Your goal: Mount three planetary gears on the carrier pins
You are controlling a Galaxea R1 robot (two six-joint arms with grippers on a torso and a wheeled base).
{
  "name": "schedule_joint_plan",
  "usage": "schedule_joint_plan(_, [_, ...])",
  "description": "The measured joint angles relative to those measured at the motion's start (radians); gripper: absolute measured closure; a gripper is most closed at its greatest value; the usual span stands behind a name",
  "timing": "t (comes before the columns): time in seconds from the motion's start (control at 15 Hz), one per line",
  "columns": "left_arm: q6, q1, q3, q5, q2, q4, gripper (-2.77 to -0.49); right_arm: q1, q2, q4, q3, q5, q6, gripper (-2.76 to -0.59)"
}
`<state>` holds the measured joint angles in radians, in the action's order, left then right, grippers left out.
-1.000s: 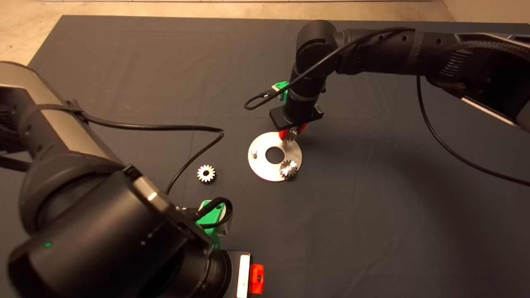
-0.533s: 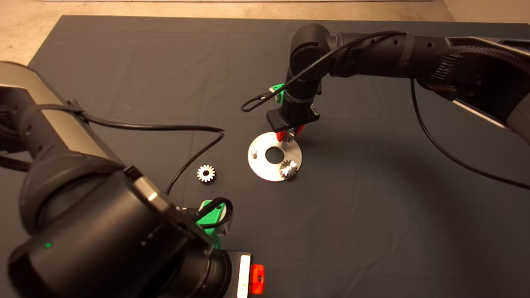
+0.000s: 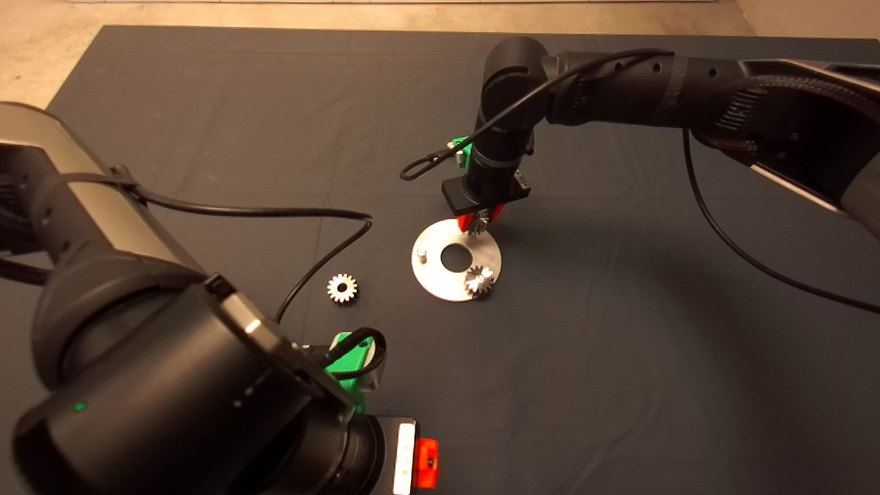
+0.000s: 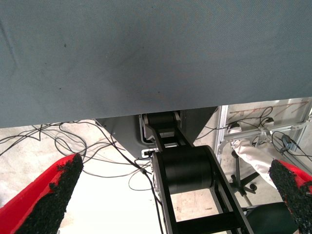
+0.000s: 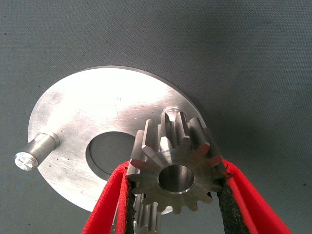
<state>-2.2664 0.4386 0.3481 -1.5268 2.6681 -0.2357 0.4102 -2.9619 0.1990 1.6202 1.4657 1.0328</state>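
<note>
The shiny round disc point(image 3: 440, 280) lies mid-mat, also in the right wrist view point(image 5: 97, 105). My right gripper point(image 3: 480, 222) is shut on a planetary gear point(image 5: 175, 178) and holds it over the disc's far rim, just above a bare carrier pin point(image 5: 171, 113). A second gear point(image 3: 480, 280) sits on the disc's near right pin; a few of its teeth point(image 5: 145, 215) show below the held gear. A bare pin point(image 3: 423, 256) stands at the disc's left, also in the right wrist view point(image 5: 36, 152). A third gear point(image 3: 342, 288) lies on the mat left of the disc.
My left gripper point(image 4: 176, 166) is parked open at the mat's lower left edge, its green body point(image 3: 354, 368) in the head view. Its black cable point(image 3: 323, 265) loops close to the loose gear. Its wrist view looks past the mat at floor cables and a chair.
My right gripper, with the gear in it, has barely moved, staying over the disc's far rim. The left arm, disc and other gears have not moved.
</note>
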Motion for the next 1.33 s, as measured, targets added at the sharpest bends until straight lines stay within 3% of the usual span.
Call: schedule_joint_plan(1.33, [0.000, 0.000, 0.000, 0.000, 0.000, 0.000, -2.77, 0.001, 0.000, 0.001, 0.019, -0.005, 0.000, -0.94])
